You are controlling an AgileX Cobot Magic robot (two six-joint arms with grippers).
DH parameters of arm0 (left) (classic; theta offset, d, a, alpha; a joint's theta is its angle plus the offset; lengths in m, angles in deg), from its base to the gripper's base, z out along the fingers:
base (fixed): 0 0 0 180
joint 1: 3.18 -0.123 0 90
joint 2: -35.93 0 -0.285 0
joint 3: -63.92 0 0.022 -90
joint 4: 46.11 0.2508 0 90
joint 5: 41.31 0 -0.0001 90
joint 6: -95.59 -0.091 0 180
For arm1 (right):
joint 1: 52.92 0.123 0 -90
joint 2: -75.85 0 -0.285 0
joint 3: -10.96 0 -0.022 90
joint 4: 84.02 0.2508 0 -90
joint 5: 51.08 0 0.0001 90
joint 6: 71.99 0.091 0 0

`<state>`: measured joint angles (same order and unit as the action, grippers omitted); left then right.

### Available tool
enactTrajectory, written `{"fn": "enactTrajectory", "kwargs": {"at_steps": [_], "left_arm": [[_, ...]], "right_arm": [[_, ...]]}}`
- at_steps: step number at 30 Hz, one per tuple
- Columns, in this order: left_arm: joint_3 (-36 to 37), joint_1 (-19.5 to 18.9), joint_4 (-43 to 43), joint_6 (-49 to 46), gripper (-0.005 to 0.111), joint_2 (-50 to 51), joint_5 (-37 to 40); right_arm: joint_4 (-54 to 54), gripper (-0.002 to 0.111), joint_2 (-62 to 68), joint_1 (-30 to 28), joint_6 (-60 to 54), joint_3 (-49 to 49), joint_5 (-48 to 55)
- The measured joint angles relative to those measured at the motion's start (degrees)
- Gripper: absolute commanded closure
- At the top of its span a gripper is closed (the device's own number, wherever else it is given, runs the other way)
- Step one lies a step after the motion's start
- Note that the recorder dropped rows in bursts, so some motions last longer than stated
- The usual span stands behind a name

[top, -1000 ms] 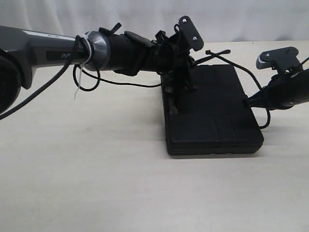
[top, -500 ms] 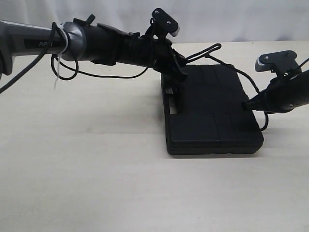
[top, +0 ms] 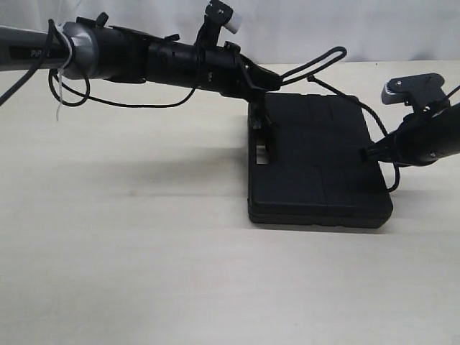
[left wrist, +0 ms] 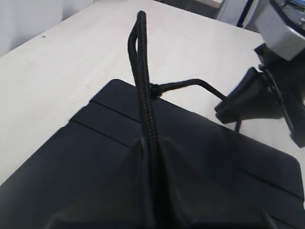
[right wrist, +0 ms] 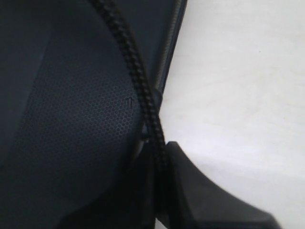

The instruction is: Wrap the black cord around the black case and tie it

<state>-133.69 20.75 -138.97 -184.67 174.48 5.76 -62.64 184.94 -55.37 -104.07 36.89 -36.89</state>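
Observation:
The black case (top: pixel 320 162) lies flat on the table at centre right. My left gripper (top: pixel 277 80) hovers over the case's far left corner, shut on the black cord (top: pixel 323 61), which sticks out past it as a doubled loop. In the left wrist view the cord (left wrist: pixel 143 71) runs out from between the closed jaws of the left gripper (left wrist: pixel 151 143) above the case (left wrist: pixel 71 157), with a small knot (left wrist: pixel 153 89) on it. My right gripper (top: pixel 366 152) sits at the case's right edge, shut on the cord. The right wrist view shows the right gripper (right wrist: pixel 159 157) pinching the cord (right wrist: pixel 128 52) beside the case (right wrist: pixel 71 95).
The light wooden table (top: pixel 144 273) spreads bare to the left and front of the case. A white curtain (top: pixel 359 29) closes off the back. The left arm's own cables and a white tie (top: pixel 61 68) hang at the upper left.
My left gripper has swung up off the case's left side and drawn back to the left, lifting the cord loop higher. The right gripper has stayed put, but the case has turned slightly.

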Motion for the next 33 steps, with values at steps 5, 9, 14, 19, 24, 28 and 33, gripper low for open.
{"fn": "enactTrajectory", "kwargs": {"at_steps": [5,9,14,19,24,28,33], "left_arm": [[0.0,0.24,3.43,0.0,0.107,-0.25,1.84],[0.0,0.26,4.44,0.0,0.107,-0.25,2.11],[0.0,0.73,4.79,-1.51,0.107,-0.25,3.86],[0.0,3.23,6.43,-5.37,0.107,-0.25,5.03],[0.0,7.08,8.76,-7.68,0.107,-0.25,0.46],[0.0,7.76,8.65,-7.25,0.107,-0.25,-3.53],[0.0,4.9,5.34,-1.68,0.107,-0.25,-14.16]], "right_arm": [[0.47,0.104,0.0,0.0,-0.02,0.0,-0.36],[0.61,0.104,0.0,0.0,0.03,0.0,-0.36],[0.61,0.104,0.0,0.0,0.03,0.0,-0.46],[0.61,0.104,0.0,0.0,0.12,0.0,-0.46],[1.27,0.104,0.0,0.0,0.12,0.0,-0.49],[1.49,0.104,0.0,0.0,0.02,0.0,-1.01],[1.49,0.104,0.0,0.0,0.02,0.0,-1.49]]}}
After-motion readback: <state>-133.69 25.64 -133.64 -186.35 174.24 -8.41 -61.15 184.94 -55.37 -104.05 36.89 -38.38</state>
